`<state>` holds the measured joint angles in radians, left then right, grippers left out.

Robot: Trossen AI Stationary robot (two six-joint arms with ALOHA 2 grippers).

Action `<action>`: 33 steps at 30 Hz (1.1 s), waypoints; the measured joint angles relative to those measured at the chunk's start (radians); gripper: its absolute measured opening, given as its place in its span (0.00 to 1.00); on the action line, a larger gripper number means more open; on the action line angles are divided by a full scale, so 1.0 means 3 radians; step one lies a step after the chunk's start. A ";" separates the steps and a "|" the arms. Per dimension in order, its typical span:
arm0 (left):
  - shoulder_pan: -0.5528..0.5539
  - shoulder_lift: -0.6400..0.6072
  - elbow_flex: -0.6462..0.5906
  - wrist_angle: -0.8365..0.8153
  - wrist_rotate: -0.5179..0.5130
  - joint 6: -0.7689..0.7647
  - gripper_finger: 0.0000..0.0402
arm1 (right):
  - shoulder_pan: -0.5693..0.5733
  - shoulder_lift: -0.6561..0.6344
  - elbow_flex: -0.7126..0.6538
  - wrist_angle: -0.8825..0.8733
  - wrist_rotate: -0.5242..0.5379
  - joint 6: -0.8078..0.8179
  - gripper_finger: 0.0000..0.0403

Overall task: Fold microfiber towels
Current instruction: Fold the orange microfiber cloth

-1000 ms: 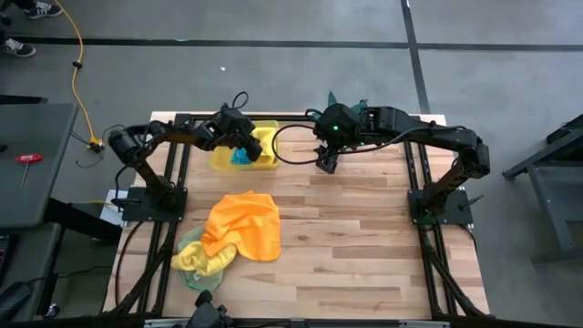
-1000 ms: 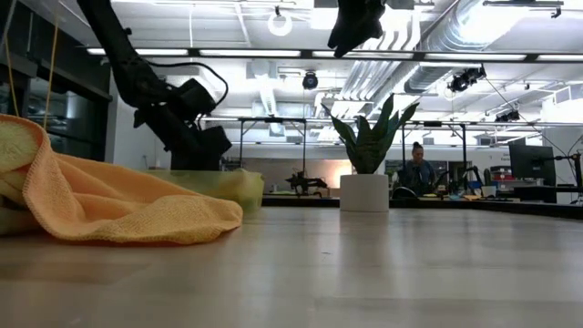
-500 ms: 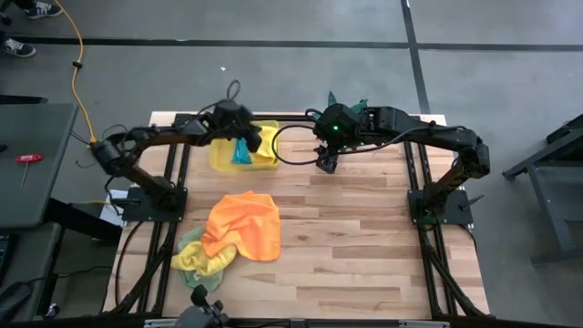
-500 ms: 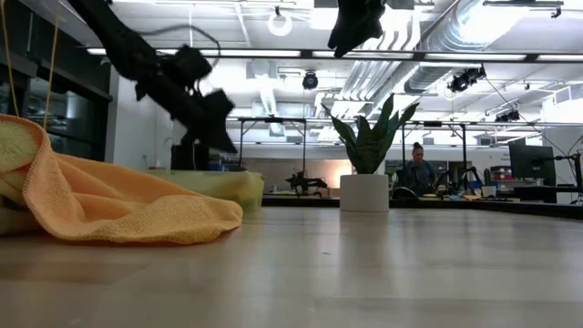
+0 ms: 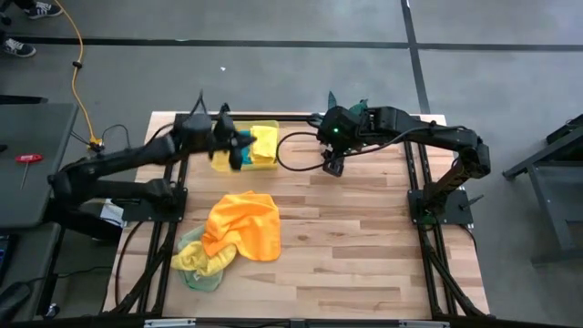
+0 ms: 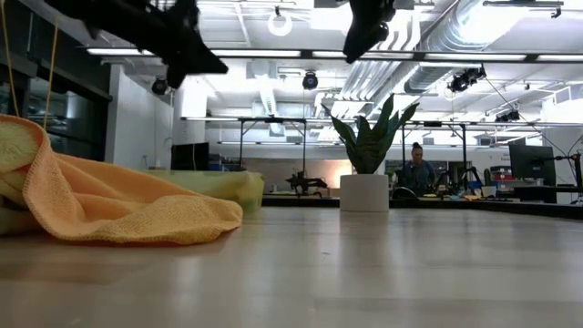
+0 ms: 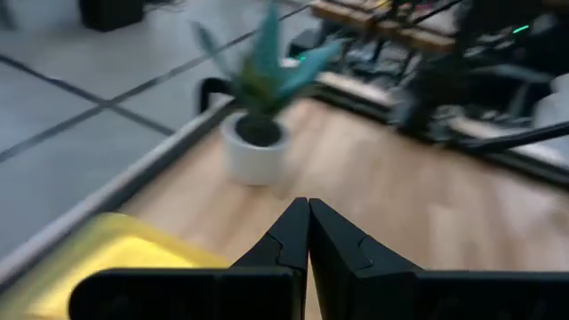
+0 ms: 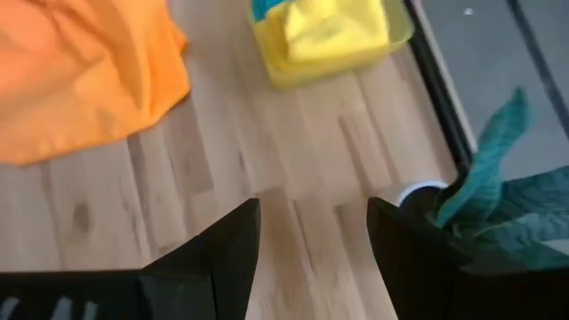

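orange towel (image 5: pixel 244 223), yellow bin (image 5: pixel 264 159) (translucent), light-green towel (image 5: pixel 194 273)

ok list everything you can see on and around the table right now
orange towel: one, orange, crumpled on top of the pile, left part of the table
towels under it: at least two, yellow and light green, sticking out at the pile's near left edge
bin: one, translucent yellow, far edge of the table, yellow cloth inside
teal towel: one, teal, at the bin beside the left gripper
potted plant: one, green leaves in a white pot, far edge
person: one, seated in the room behind
left gripper: shut, over the bin
right gripper: open, empty, raised near the plant
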<state>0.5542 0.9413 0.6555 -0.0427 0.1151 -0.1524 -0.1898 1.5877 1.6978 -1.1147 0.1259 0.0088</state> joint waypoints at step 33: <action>-0.3792 0.0476 0.0808 -0.2349 -0.1002 -0.1417 0.45 | 0.0402 -0.1436 -0.2466 0.2363 -0.0208 0.1087 0.50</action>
<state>-0.5834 1.0841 0.8978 -0.7474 -0.1854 -0.5774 -0.0692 1.1569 0.9581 -0.4059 0.0635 0.3350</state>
